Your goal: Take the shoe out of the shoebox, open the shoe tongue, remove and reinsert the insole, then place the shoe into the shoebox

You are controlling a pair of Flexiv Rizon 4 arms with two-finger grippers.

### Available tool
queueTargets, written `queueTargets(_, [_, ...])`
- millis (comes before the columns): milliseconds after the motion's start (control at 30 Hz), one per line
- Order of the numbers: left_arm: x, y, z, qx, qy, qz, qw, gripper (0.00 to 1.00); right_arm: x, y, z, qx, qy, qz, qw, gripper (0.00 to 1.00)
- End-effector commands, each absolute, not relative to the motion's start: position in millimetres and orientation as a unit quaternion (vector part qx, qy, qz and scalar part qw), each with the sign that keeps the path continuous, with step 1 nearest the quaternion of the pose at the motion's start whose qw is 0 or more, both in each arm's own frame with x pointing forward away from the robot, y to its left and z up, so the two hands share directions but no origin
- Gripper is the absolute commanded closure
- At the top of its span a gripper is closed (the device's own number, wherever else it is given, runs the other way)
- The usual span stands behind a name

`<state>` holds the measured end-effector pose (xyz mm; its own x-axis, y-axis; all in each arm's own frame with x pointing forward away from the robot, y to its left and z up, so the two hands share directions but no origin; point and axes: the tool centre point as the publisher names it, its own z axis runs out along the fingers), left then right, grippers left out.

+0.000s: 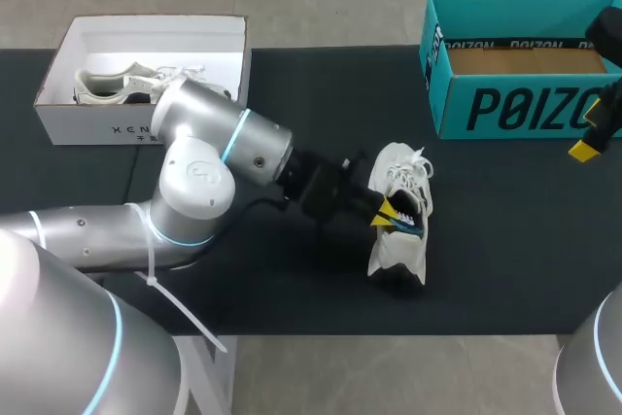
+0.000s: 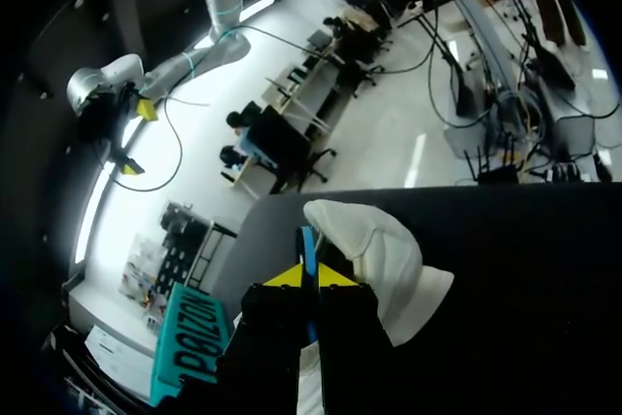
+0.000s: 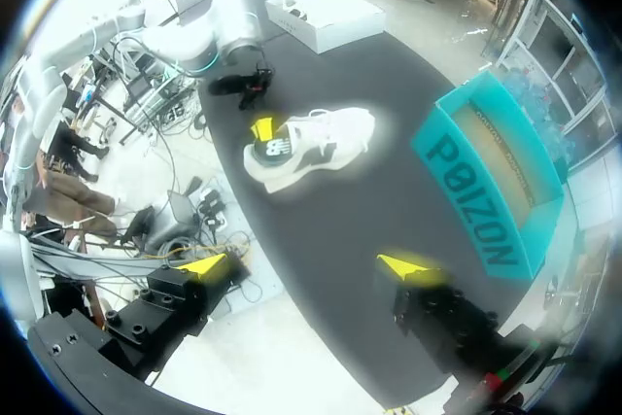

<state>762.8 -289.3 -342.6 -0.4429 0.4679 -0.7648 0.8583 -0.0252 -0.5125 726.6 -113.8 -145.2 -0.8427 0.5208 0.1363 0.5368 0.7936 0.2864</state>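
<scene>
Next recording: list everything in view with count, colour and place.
table: one, black, under everything.
white shoebox: one, white, far left.
boxed shoe: one, white, inside the white shoebox.
teal shoebox: one, teal, far right, no shoe inside.
shoe: one, white, mid-table.
insole: one, blue, pinched at the shoe's opening.
left hand: one, yellow-tipped, shut on the insole.
right hand: one, yellow-tipped, open, by the teal shoebox.
</scene>
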Motion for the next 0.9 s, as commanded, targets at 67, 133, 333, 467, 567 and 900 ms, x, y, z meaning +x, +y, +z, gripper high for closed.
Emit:
queueTargets(67, [779.7, -289.6, -340.0, 0.507, 0.669, -0.51, 0.19, 1.0, 728.7, -113.8, -145.3, -0.279, -0.947, -0.157, 0.027, 0.0])
queueTargets(133, [784.1, -289.7, -338.7, 0.511, 0.668, -0.505, 0.194, 1.0, 728.7, -113.8, -145.3, -0.279, -0.947, -0.157, 0.027, 0.0])
queueTargets(333, [782.4, -296.4, -351.9, 0.502, 0.668, -0.516, 0.191, 1.0, 728.7, -113.8, -145.3, -0.279, -0.947, -0.157, 0.027, 0.0])
queueTargets(467, [762.0, -299.7, -358.8, 0.503, 0.664, -0.527, 0.17, 1.0, 728.7, -113.8, -145.3, -0.279, -0.947, -0.157, 0.027, 0.0])
queueTargets(567, [752.2, -296.6, -364.5, 0.505, 0.665, -0.528, 0.155, 1.0, 728.7, -113.8, -145.3, -0.279, -0.947, -0.157, 0.027, 0.0])
queueTargets(900, [758.7, -282.7, -349.4, 0.502, 0.678, -0.505, 0.181, 0.0, 728.7, -113.8, -145.3, -0.279, -0.947, -0.157, 0.027, 0.0])
